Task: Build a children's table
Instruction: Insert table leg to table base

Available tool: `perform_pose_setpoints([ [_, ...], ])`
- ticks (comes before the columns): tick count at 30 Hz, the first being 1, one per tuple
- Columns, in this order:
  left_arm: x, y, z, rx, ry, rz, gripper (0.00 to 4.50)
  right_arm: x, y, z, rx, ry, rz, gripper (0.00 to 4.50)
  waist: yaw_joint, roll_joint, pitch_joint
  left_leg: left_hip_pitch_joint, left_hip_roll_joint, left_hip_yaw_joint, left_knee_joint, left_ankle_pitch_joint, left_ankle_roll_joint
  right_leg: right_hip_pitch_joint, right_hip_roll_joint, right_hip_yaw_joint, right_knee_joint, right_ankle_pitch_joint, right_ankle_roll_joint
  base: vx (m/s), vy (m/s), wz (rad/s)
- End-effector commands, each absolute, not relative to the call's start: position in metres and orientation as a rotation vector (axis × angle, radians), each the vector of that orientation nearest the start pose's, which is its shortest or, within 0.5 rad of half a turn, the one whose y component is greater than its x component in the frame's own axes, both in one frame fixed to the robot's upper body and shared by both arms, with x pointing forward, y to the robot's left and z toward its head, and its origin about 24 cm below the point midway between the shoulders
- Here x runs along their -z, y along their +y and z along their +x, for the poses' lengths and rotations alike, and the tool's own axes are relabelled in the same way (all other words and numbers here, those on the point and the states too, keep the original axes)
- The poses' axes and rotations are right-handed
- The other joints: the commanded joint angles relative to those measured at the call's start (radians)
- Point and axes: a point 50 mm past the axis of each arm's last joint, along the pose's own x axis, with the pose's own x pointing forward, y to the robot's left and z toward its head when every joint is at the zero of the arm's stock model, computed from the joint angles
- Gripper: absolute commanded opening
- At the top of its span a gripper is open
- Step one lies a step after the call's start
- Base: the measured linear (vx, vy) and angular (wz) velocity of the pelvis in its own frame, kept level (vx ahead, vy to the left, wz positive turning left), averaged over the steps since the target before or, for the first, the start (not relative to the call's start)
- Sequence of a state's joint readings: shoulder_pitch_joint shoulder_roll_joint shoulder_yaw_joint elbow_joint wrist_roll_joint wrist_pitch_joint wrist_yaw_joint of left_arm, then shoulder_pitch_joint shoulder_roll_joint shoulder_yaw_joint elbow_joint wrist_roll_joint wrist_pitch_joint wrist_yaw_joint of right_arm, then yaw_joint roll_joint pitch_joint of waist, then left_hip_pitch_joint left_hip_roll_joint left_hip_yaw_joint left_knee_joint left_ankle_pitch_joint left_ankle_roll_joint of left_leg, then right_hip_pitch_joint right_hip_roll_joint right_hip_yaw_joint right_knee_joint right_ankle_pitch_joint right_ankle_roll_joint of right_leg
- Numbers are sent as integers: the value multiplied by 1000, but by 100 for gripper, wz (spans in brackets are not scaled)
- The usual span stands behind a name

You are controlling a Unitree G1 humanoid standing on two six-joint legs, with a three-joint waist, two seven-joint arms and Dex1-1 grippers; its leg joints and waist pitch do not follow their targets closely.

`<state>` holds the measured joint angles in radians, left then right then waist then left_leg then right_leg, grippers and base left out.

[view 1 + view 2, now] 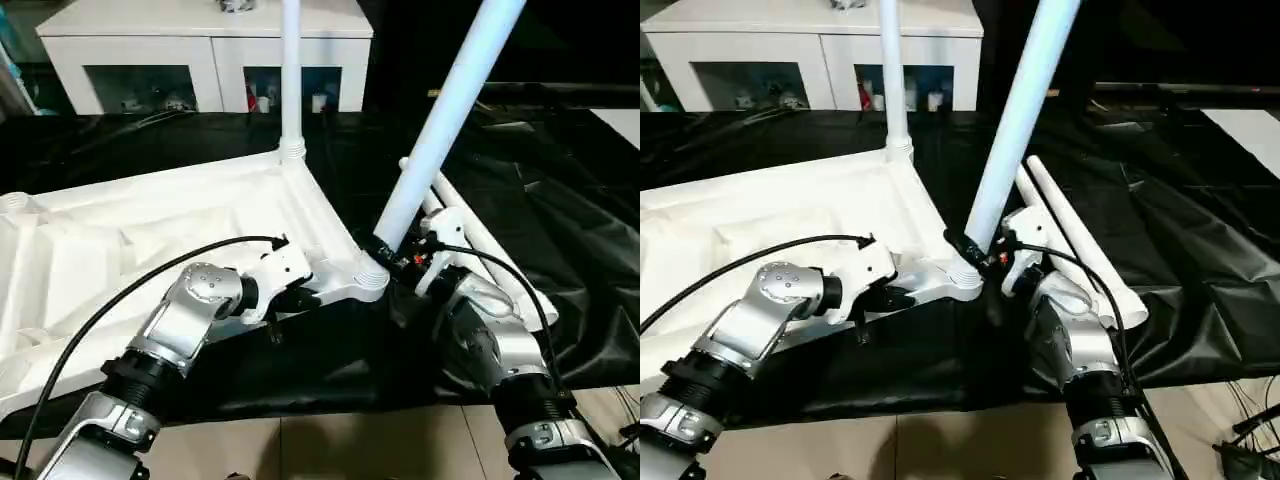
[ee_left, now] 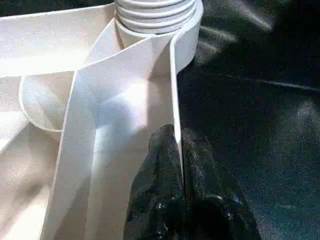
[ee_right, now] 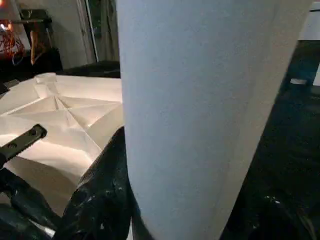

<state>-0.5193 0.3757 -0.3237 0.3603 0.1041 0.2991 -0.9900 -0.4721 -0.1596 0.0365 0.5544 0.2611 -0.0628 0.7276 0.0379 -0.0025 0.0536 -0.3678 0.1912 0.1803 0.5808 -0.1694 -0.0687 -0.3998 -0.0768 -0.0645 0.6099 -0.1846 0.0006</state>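
At the near right corner of the upturned tabletop [image 1: 150,225], which lies ribs-up on the black-sheeted work table [image 1: 590,260], our right gripper [image 1: 392,252] grasps a leg [image 1: 445,110] low down, its foot at the corner socket [image 1: 370,275] and leaning away to the right. Our left gripper [image 2: 180,165] is clenched on the tabletop's near rim beside that socket, pinning it. To do this well we judge we should keep that pinch firm, bring the leg plumb like the leg already standing [image 1: 290,80] at the far right corner, then press straight down; two spare legs [image 1: 1080,240] wait beside us.
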Motion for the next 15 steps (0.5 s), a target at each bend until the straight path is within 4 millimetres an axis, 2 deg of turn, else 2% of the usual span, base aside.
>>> perform_pose_setpoints([
  [1,-48,138,307,1126,547,576,0,-28,-126,317,-811,221,47,184,5,1,-42,4,37,-24,-85,-379,14,34,-67,46,-97,-409,-178,0,0,0],
  [2,-47,139,306,1135,559,589,0,-29,-124,317,-829,232,48,184,4,2,-43,5,38,-24,-85,-372,15,33,-67,47,-96,-402,-180,0,0,0],
  [5,-45,141,303,1154,599,614,0,-32,-122,321,-854,267,45,184,4,-2,-45,10,39,-19,-83,-360,14,28,-67,50,-96,-377,-191,0,0,0],
  [7,-44,142,303,1158,617,624,0,-32,-122,323,-857,287,41,184,3,-1,-45,7,40,-22,-86,-354,12,33,-67,48,-93,-373,-193,0,0,0],
  [13,-42,143,304,1159,656,636,0,-31,-124,327,-863,335,30,184,1,-2,-46,13,39,-23,-85,-400,-6,26,-69,49,-101,-436,-178,0,0,0],
  [14,-41,144,303,1166,666,643,0,-30,-125,326,-870,345,20,184,-1,-8,-48,14,39,-24,-85,-407,-8,27,-68,48,-102,-445,-173,0,0,0],
  [15,-41,144,303,1168,668,645,0,-29,-126,326,-871,347,20,184,1,-6,-49,14,39,-24,-85,-406,-9,27,-69,48,-101,-444,-171,0,0,0],
])
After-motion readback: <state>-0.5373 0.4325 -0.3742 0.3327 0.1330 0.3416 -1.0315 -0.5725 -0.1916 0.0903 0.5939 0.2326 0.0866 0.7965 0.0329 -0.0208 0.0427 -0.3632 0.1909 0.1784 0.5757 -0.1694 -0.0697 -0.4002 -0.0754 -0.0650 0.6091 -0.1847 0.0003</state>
